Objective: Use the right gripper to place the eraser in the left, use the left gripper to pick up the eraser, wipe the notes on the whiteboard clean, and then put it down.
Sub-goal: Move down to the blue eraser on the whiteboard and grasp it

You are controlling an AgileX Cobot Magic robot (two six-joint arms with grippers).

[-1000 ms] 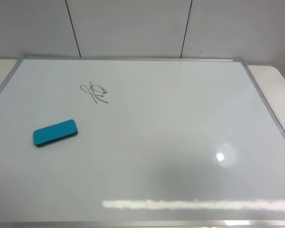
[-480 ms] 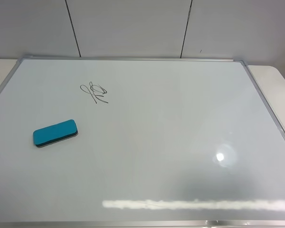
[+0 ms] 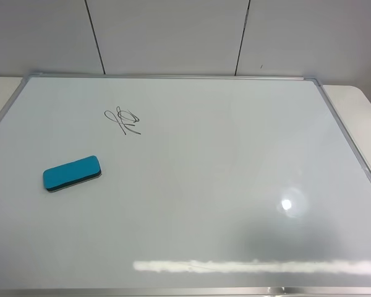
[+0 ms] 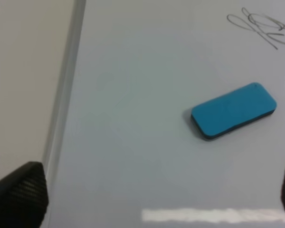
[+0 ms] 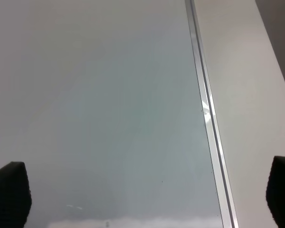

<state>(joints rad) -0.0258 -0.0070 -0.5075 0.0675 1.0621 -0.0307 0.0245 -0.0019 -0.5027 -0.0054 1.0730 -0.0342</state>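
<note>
the eraser [image 3: 72, 173] lies flat on the whiteboard [image 3: 222, 161], teal side up. in the high camera it is in the left half of the board, and nothing touches it. its long side runs a little slanted against the board's edges. the notes [image 3: 122, 120], a small black scribble of loops and strokes, are farther from the camera than the eraser and a bit to the right of it. the two are near but clearly apart, with bare white board between them. the notes are whole, not smeared.

neither arm shows in the high view. the left gripper [image 4: 154, 192] appears only in its own wrist camera. its two black ribbed fingers [image 4: 19, 197] stand at opposite edges of the picture, spread wide, with only board surface between them. it is near the silver frame [image 4: 61, 109] on the left side of the board. the eraser and the notes are ahead of it, not between the fingers. the right gripper [image 5: 145, 190] is also spread wide and holds nothing. under it is plain white board close to the frame on the right side, with the beige table [image 5: 247, 85] beyond.

a round bright spot [image 3: 287, 204] and a long band of reflected light [image 3: 253, 266] lie on the glossy board near its front edge.
</note>
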